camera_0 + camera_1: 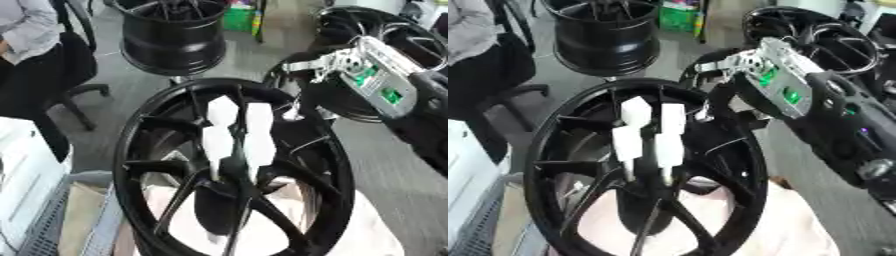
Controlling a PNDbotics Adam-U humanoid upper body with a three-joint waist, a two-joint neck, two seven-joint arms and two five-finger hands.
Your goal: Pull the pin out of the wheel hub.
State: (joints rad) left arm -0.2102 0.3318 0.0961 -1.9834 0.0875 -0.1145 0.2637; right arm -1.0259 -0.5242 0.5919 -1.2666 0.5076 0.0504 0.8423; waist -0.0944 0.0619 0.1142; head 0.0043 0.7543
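A black wheel hub [175, 165] lies in the near middle on pale cloth [789, 230], four white pins [234, 134] standing at its centre. The right hand [737, 75] hovers over its far right rim, fingers curled, holding nothing. More wheels [171, 37] stand on the grey floor [385, 175] beyond.

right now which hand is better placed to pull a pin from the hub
Right. The right hand already reaches over the wheel's upper right rim, close to the white pins at the hub. No left hand shows in either view.
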